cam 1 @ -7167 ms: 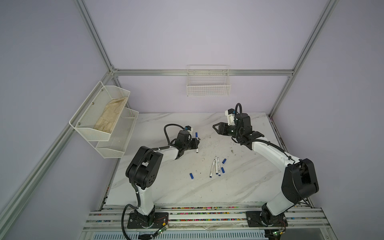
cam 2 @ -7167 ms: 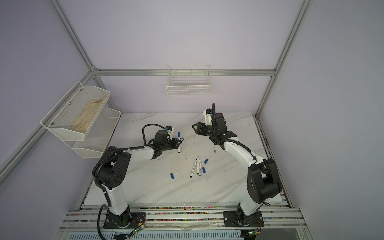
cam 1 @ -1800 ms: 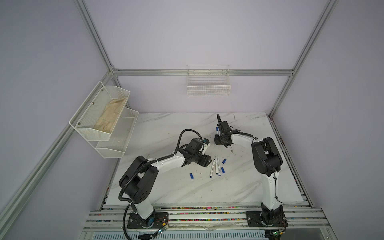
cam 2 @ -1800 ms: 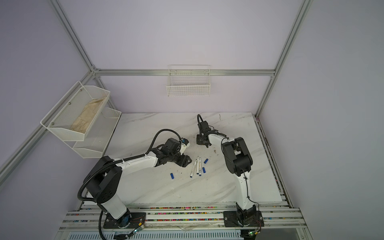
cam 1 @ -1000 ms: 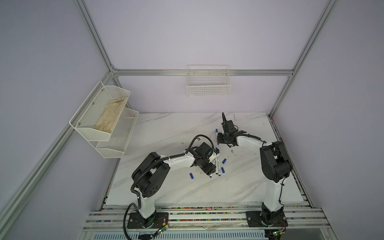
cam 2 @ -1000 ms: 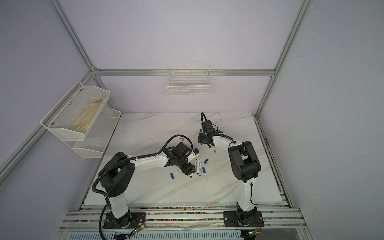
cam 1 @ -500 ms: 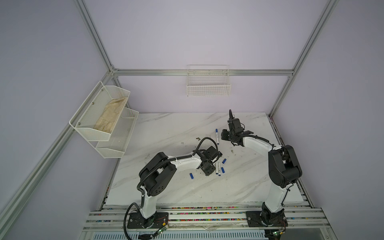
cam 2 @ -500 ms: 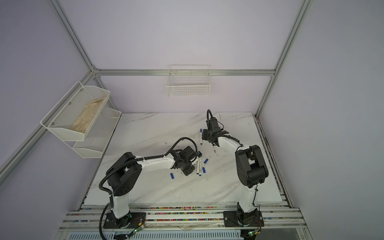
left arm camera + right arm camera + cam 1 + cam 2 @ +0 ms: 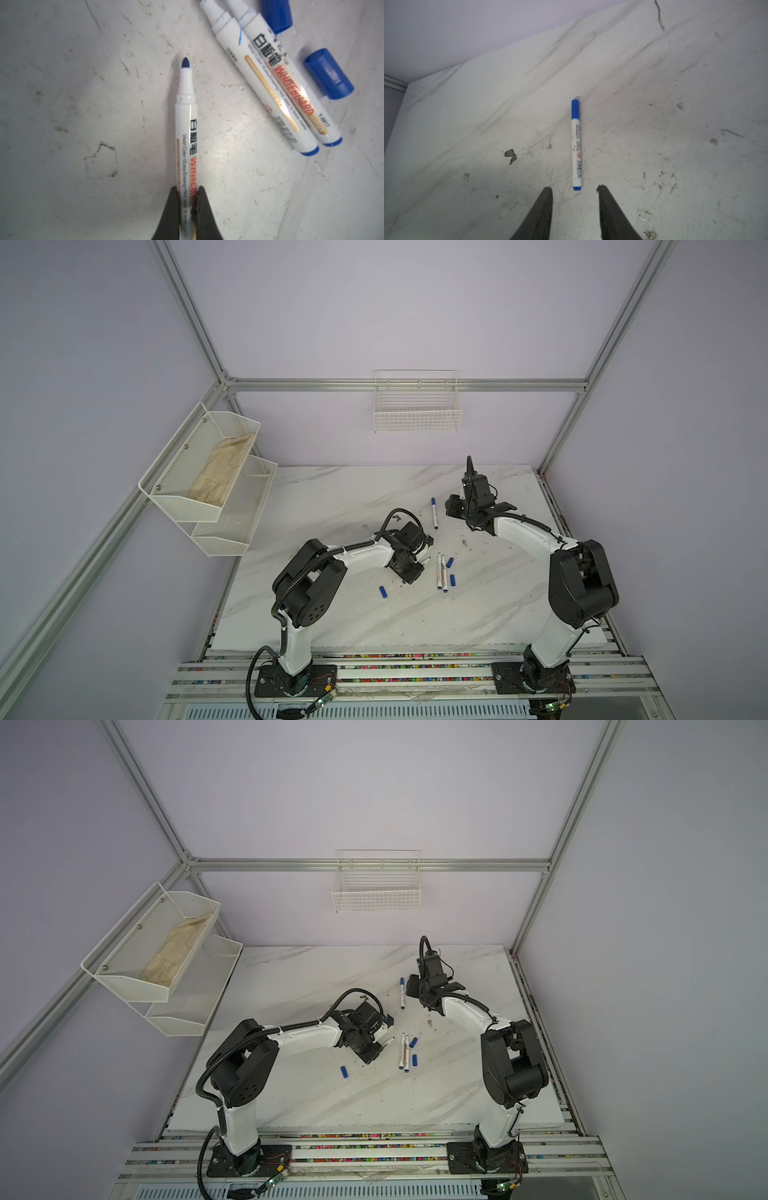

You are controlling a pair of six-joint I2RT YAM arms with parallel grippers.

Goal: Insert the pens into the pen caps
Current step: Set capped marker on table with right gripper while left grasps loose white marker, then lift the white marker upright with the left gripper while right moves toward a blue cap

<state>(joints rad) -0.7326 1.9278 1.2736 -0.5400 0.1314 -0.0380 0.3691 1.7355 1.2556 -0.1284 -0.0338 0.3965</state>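
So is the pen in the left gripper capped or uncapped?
Uncapped. In the left wrist view the pen shows its bare dark tip, while the left gripper is clamped on its barrel.

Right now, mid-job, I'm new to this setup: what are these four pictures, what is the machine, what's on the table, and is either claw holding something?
Two robot arms stand at a white marble table. Two pictures look down from overhead and are nearly identical. The other two come from a camera on each wrist.

The left gripper is shut on an uncapped whiteboard marker, whose blue tip points away from the jaws. Near it lie two more uncapped markers, side by side. Two loose blue caps are close by, and a third cap lies apart.

The right gripper is open and empty, lined up with the end of a capped marker that lies farther back on the table.
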